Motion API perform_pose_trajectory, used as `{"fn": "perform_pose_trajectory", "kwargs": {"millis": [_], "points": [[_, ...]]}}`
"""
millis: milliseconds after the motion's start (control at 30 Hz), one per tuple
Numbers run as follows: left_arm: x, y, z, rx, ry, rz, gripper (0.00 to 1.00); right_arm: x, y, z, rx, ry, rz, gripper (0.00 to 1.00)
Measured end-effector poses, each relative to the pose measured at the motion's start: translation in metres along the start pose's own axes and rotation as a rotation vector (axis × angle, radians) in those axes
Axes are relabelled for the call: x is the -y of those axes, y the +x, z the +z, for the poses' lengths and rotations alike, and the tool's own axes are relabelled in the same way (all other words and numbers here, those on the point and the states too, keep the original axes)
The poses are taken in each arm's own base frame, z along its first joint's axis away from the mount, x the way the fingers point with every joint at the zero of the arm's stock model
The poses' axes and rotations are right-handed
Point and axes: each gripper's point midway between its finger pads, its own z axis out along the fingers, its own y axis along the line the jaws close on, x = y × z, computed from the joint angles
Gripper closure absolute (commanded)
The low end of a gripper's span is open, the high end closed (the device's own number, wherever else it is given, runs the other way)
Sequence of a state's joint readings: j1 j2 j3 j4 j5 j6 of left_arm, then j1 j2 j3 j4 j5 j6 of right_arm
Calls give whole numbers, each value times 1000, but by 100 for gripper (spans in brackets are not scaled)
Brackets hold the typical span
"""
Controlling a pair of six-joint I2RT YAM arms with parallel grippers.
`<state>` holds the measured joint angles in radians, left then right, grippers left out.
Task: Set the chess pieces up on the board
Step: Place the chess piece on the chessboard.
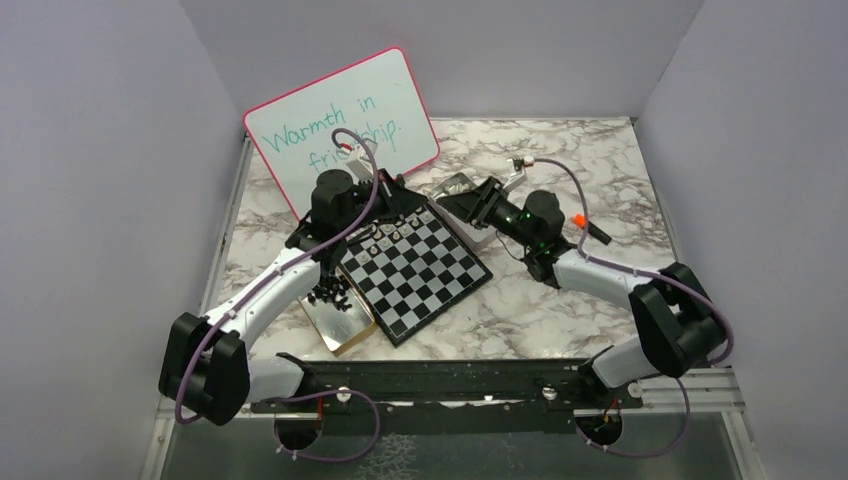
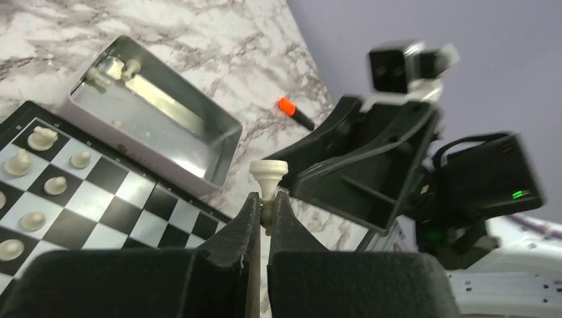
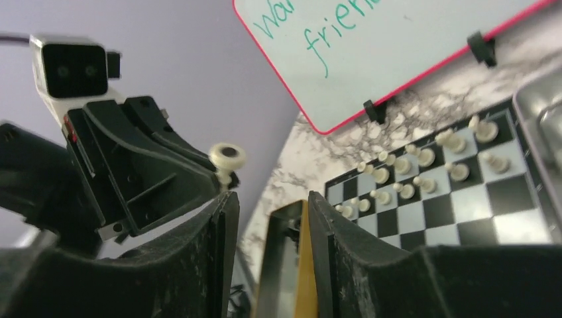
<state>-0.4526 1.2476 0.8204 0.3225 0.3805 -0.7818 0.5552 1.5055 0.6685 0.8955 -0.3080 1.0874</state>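
The board (image 1: 432,275) lies mid-table, with cream-white chess pieces (image 1: 385,236) along its far rows. Black chess pieces (image 1: 334,292) are heaped in a gold tin (image 1: 348,326) at the board's left edge. My left gripper (image 2: 265,199) is shut on a cream-white piece (image 2: 268,173), held above the board's far corner beside the silver tin (image 2: 159,126). My right gripper (image 3: 268,202) is open with nothing between its fingers. It faces the left gripper closely, and the held piece (image 3: 227,158) shows just past its left finger.
A pink-rimmed whiteboard (image 1: 345,125) leans at the back left, close behind the left gripper (image 1: 398,203). The silver tin (image 1: 460,186) holds a few white pieces. An orange-capped marker (image 1: 585,225) lies right of the right arm. Grey walls stand on both sides.
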Motion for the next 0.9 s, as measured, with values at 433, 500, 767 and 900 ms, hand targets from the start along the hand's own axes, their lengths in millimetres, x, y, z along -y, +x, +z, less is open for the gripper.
{"fn": "perform_pose_trajectory", "kwargs": {"millis": [433, 500, 767, 900], "points": [[-7, 55, -47, -317, -68, 102, 100, -10, 7, -21, -310, -167, -1128, 39], [-7, 62, -52, -351, -66, 97, 100, -3, 15, -25, -361, -201, -1208, 38], [-15, 84, -68, -458, -90, 78, 100, 8, 58, -30, -540, -390, -1513, 36], [-13, 88, -71, -481, -83, 65, 100, -3, 76, -28, -543, -486, -1621, 41]]}}
